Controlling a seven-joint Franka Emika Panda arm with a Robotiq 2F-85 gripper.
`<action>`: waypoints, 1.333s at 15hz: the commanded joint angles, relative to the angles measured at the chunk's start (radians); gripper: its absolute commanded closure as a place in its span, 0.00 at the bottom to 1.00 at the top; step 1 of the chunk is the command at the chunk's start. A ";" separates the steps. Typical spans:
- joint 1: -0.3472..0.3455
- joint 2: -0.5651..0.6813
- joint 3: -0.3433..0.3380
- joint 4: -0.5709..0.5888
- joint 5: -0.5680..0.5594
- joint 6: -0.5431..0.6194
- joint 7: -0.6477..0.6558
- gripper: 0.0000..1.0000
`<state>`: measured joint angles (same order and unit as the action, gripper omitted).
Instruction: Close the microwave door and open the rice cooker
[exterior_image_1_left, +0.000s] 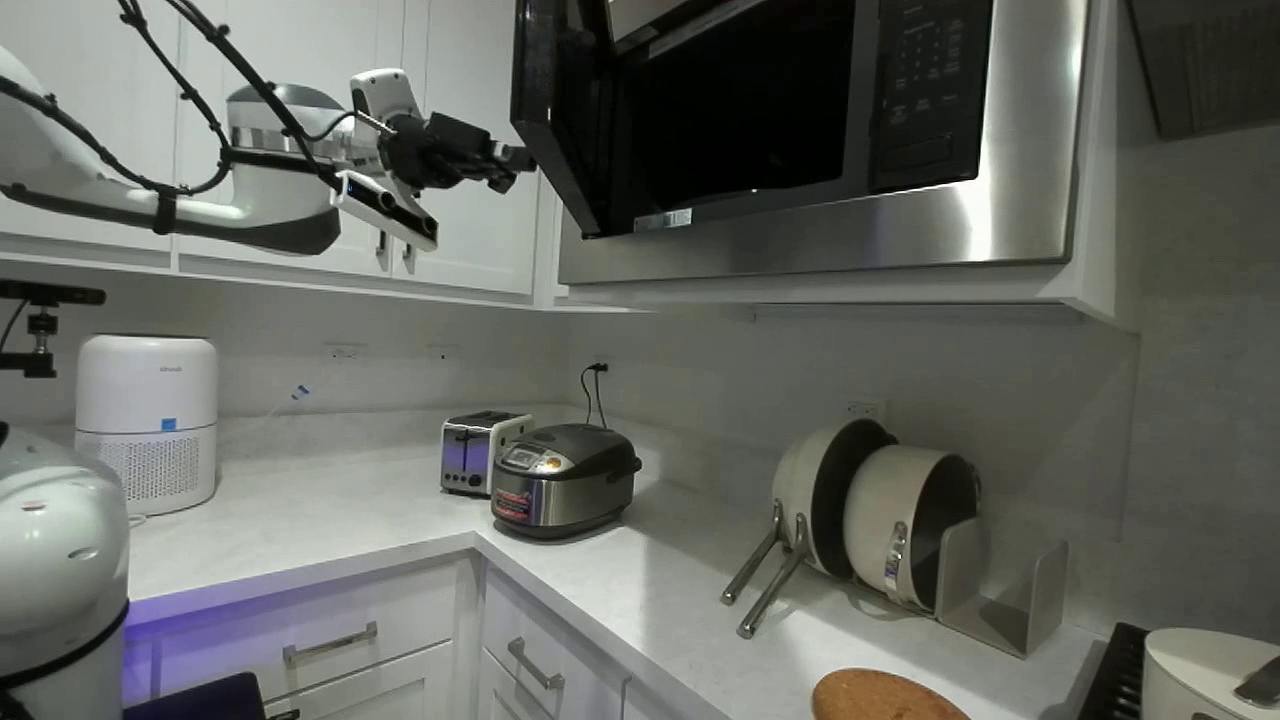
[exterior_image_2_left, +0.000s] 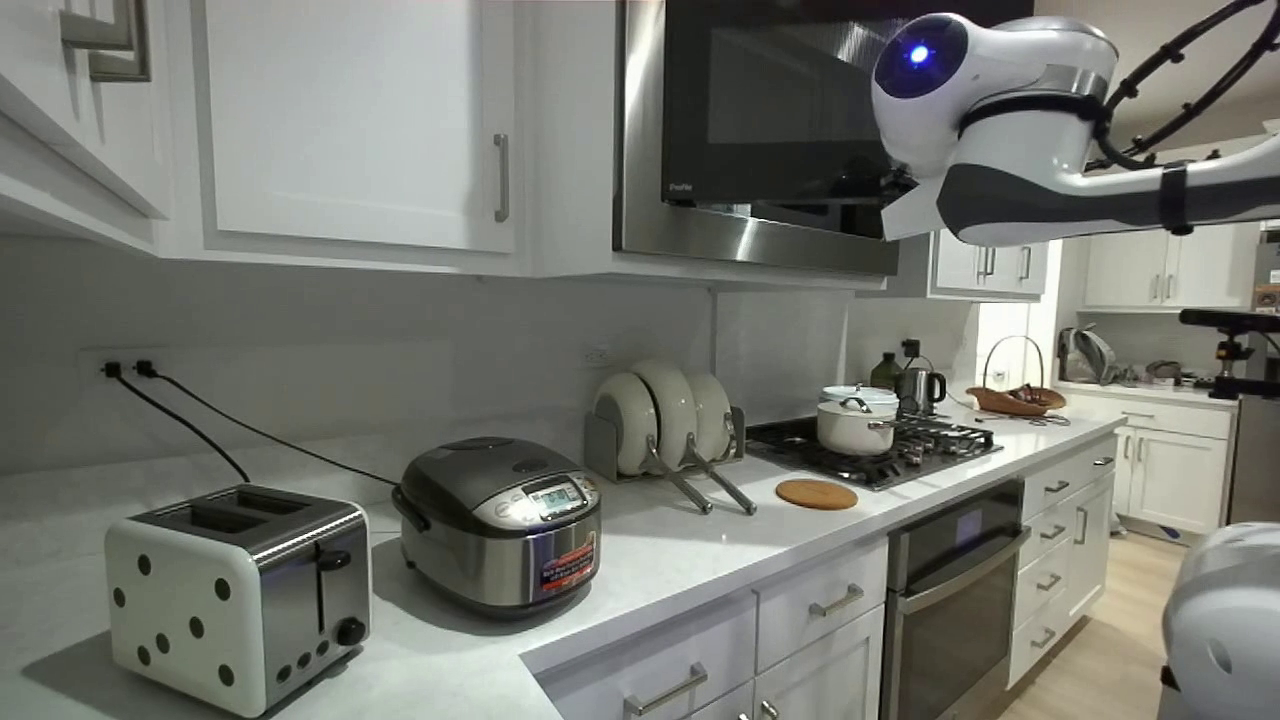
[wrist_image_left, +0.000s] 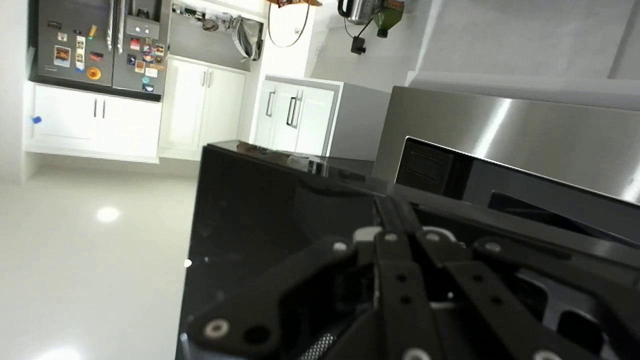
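The microwave door (exterior_image_1_left: 560, 130) stands open, swung out from the silver microwave (exterior_image_1_left: 1020, 150), whose dark inside shows. The door's dark glass front faces the camera in an exterior view (exterior_image_2_left: 780, 110). My gripper (exterior_image_1_left: 517, 165) is at the outer side of the door, close to its edge; contact cannot be told. In the wrist view, which is upside down, the gripper's fingers (wrist_image_left: 395, 210) are together with nothing seen between them, in front of the dark door (wrist_image_left: 260, 215). The rice cooker (exterior_image_1_left: 565, 480) sits on the counter with its lid shut, also seen in an exterior view (exterior_image_2_left: 500, 540).
A toaster (exterior_image_2_left: 190, 610) stands beside the rice cooker. Pans in a rack (exterior_image_1_left: 900, 520) stand under the microwave, near a cork mat (exterior_image_1_left: 885, 695). White cabinets (exterior_image_1_left: 480, 230) are behind the arm. A white cylindrical appliance (exterior_image_1_left: 150, 420) stands on the counter.
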<state>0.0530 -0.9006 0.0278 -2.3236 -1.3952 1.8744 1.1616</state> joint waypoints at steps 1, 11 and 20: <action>0.008 0.023 -0.042 0.032 -0.049 0.053 0.051 1.00; 0.007 0.023 -0.173 0.098 -0.042 0.232 -0.025 1.00; 0.004 0.064 -0.316 0.142 0.020 0.522 -0.225 1.00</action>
<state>0.0625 -0.8815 -0.2603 -2.2270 -1.4117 2.3179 1.0119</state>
